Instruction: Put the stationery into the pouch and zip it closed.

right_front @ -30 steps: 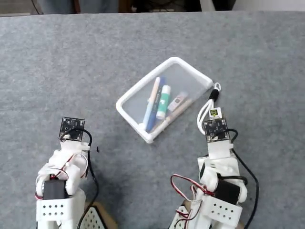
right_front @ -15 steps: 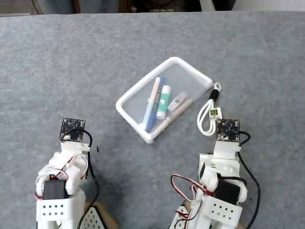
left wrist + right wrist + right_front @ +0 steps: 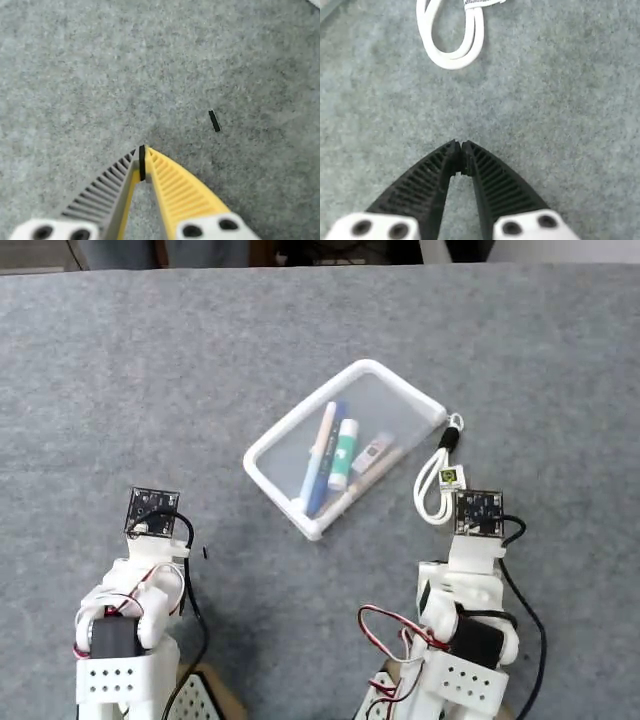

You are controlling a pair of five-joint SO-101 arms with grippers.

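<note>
Across the grey counter (image 3: 120, 370) the slanting pouch (image 3: 397, 405) lay ahead, nearer the right pincer (image 3: 459, 146) than the left pincer (image 3: 142, 150), both closed on nothing.

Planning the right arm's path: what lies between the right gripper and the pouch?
A white cord loop lies on the grey cloth between the right gripper and the pouch, seen in the right wrist and high views.

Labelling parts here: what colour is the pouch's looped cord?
White; the cord shows best in the right wrist view.
</note>
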